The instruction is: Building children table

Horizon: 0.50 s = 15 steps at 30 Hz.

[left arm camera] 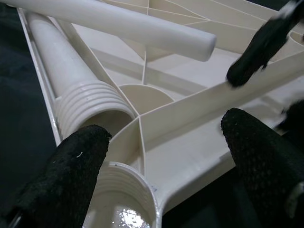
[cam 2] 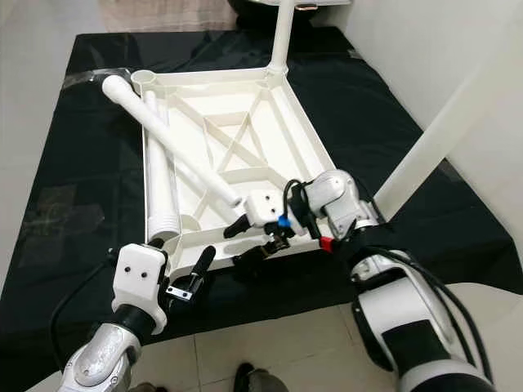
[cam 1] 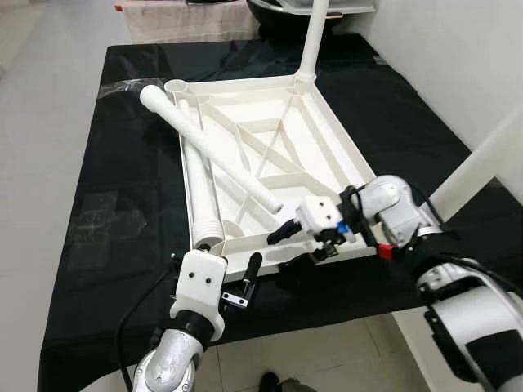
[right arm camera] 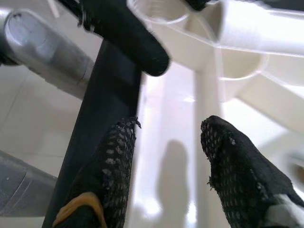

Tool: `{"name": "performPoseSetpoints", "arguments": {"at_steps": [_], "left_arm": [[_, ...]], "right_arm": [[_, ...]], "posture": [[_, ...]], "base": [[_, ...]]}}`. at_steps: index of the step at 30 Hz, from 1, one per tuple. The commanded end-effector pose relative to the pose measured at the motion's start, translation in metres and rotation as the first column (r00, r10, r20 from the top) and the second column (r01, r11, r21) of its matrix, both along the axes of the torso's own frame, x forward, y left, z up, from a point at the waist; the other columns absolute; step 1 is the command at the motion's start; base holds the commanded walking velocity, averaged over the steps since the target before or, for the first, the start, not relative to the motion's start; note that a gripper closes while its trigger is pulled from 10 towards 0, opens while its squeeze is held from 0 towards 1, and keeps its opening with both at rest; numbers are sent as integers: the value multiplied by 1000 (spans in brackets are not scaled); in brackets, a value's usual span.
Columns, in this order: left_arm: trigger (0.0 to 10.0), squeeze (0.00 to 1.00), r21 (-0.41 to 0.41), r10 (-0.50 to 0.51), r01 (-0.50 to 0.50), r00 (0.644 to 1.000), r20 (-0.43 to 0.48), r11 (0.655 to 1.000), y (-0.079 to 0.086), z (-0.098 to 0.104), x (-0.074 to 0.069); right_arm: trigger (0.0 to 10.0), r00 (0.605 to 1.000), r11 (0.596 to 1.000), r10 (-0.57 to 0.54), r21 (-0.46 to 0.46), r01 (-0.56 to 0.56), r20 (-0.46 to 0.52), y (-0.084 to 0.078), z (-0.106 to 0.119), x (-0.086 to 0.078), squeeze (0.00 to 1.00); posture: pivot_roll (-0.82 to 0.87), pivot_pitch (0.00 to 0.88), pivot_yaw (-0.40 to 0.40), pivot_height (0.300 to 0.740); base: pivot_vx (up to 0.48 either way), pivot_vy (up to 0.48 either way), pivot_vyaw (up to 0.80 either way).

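Right gripper (cam 1: 304,242) sits at the near rim of the upturned white tabletop (cam 1: 327,122), fingers spread, one above the rim and one just outside/below it, nothing pinched. Left gripper (cam 1: 248,280) is just off the tabletop's near-left corner; its wrist view shows both fingers (left arm camera: 71,175) wide apart either side of the empty threaded corner socket (left arm camera: 121,202), not touching it, nothing held. The tabletop lies underside-up on the black cloth (cam 1: 131,188) covering the work surface. Progress, my read: roughly a quarter to half done. One leg (cam 1: 313,41) stands upright in the far-right corner socket. A second white tube (cam 1: 478,167) rises at an angle beside the tabletop's right edge; looks like a fitted leg, but its base is hidden behind the right arm, so can't confirm. Two loose legs are not yet fitted: one (cam 1: 203,184) lies along the left rim inside the tabletop, threaded end toward the near-left corner; the other (cam 1: 208,147) rests diagonally across it, from the far-left corner toward the middle. Far-left socket (cam 1: 175,85) is also open. Count: 1 tabletop, 4 leg tubes (1 surely mounted, 1 probably, 2 loose), 2 visibly empty sockets, 2 grippers. Left to do: screw the loose legs in, then flip the table upright.
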<state>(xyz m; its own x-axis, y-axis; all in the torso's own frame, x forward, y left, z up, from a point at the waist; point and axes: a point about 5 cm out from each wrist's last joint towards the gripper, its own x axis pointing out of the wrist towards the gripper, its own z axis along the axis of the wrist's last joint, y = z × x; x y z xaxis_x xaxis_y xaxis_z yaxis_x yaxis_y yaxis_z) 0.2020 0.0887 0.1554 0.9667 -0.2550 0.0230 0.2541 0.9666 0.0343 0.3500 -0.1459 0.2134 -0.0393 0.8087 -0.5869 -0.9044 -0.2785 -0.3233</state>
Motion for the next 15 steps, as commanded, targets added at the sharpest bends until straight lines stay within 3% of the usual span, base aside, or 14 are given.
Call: {"name": "performPoseSetpoints", "arguments": {"at_steps": [1,5,8,10,11,13,14,15], "left_arm": [[10000,0,1,-6,6,1000,-19,1000,0,-3,-2],[10000,0,1,-6,6,1000,-21,1000,0,-3,-1],[10000,0,1,-6,6,1000,-21,1000,0,-3,-1],[10000,0,2,-5,5,1000,-21,1000,0,-3,-2],[10000,0,2,-5,5,1000,-21,1000,0,-3,-2],[10000,0,2,-5,5,1000,-20,1000,0,-3,-2],[10000,0,2,-5,5,1000,-20,1000,0,-3,-2],[10000,0,3,-5,5,1000,-19,1000,0,-3,-2]], "right_arm": [[10000,1000,1000,23,-3,-23,-13,2,3,-1,0],[10000,1000,1000,15,18,-15,-27,-2,14,-2,0],[10000,998,996,1,87,5,-65,-2,28,-3,0],[10000,993,965,-31,255,60,-116,4,54,4,0],[10000,993,965,-31,255,60,-116,4,54,4,0],[10000,983,917,-61,380,123,-171,10,72,11,0],[10000,983,917,-61,380,123,-171,10,72,11,0],[10000,974,875,-143,438,208,-176,15,78,19,0]], "posture": [[41,204,-91,740],[42,204,-90,740],[42,204,-90,740],[41,201,-94,740],[41,201,-94,740],[42,198,-93,740],[42,198,-93,740],[44,195,-93,740]], "base": [[0,0,0],[0,0,0],[0,0,0],[0,0,0],[0,0,0],[0,0,0],[0,0,0],[0,0,0]]}}
